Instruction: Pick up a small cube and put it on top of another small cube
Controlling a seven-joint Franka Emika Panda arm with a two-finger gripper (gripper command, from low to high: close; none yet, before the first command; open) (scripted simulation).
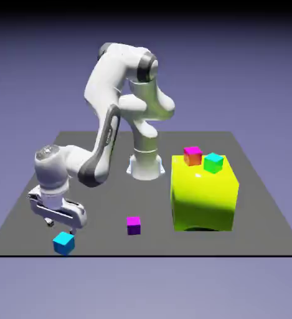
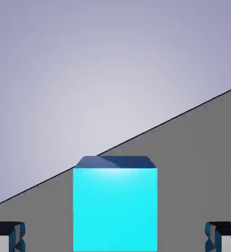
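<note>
Near the table's front edge, at the exterior view's left: the cyan cube (image 1: 63, 242) sits on the dark grey table (image 1: 260, 212), with the gripper (image 1: 61, 228) just above it.
Cyan cube: small, plain faces, resting flat on the table; in the hand view the cyan cube (image 2: 115, 206) fills the lower middle, its bright face toward the camera and a darker blue face above it.
Gripper: spread wide; in the hand view the left fingertip (image 2: 6, 237) and right fingertip (image 2: 224, 237) sit at the bottom corners, each well clear of the cube's sides, so it has hold of nothing.
Arm: white, bent low from its base at the table's far middle and reaching toward the exterior view's left front.
Purple cube (image 1: 133, 225): small, on the table, to the exterior view's right of the cyan cube and apart from it, between that cube and the yellow block.
Yellow block (image 1: 204, 194): large, yellow-green, on the table at the exterior view's right.
Green cube (image 1: 213, 162): small, teal on top, resting on the yellow block's upper face.
Orange cube (image 1: 192, 155): small, magenta on top, also on the yellow block, just beside the green cube.
Table edge: in the hand view it runs as a slanted line behind the cyan cube, blue-violet backdrop beyond.
</note>
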